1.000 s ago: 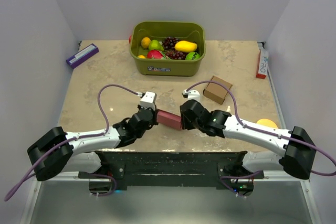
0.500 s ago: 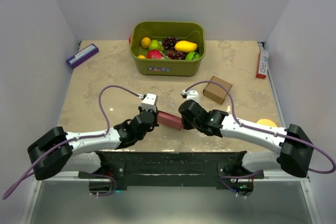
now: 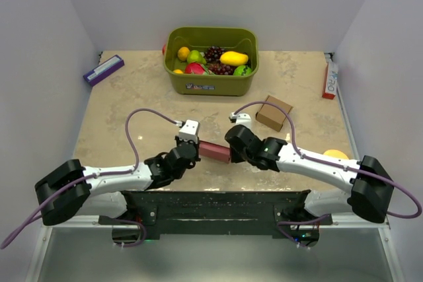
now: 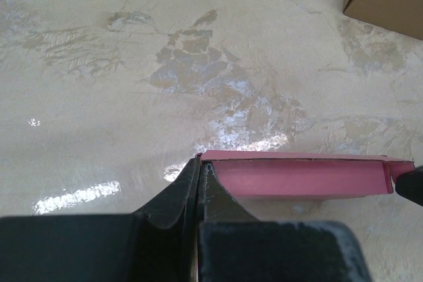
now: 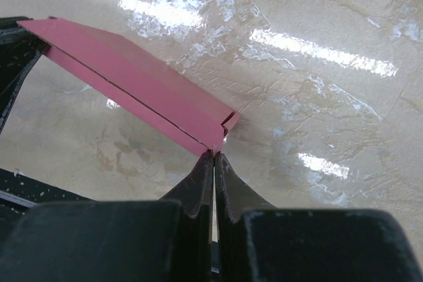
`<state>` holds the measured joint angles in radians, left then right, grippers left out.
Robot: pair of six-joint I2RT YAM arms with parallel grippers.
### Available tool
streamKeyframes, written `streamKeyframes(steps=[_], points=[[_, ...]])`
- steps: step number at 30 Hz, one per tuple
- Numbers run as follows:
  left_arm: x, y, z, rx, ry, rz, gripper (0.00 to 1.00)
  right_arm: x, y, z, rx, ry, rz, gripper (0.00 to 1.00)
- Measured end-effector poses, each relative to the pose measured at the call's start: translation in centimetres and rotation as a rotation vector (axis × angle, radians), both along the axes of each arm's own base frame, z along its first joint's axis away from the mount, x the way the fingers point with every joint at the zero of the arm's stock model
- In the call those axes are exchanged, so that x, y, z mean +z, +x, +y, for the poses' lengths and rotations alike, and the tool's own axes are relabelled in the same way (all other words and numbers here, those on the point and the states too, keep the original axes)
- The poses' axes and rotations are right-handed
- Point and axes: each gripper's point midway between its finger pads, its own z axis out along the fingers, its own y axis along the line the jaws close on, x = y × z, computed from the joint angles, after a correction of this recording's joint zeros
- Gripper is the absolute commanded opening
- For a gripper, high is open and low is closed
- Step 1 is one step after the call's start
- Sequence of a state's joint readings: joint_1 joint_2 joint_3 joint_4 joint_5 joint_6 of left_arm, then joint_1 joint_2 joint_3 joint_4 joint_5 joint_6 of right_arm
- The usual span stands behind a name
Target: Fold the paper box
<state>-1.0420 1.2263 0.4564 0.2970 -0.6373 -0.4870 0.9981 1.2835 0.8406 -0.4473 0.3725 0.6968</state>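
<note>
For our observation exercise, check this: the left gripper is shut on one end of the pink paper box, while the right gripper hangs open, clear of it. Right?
Wrong about the right gripper: it is shut on the other end of the paper box, as the right wrist view shows. The left gripper is shut on one end, as stated.

I held the paper box [image 3: 213, 150] between my two pincers, my left gripper [image 3: 195, 146] clamped on its left end and my right gripper [image 3: 230, 153] on its right end, low over the table [image 3: 132, 97]; a brown cardboard box [image 3: 273, 113] sat farther back
</note>
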Motion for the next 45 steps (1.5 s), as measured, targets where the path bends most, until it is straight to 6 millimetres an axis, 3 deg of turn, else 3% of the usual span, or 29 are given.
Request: streamKeyframes(steps=[8, 45], points=[[-0.2, -0.7, -0.9, -0.008, 0.027, -0.024, 0.00, 0.2, 2.0, -1.2, -0.075, 0.128, 0.057, 0.00], [-0.7, -0.7, -2.0, 0.053, 0.128, -0.078, 0.00, 0.7, 2.7, -2.3, -0.138, 0.485, 0.188, 0.00]])
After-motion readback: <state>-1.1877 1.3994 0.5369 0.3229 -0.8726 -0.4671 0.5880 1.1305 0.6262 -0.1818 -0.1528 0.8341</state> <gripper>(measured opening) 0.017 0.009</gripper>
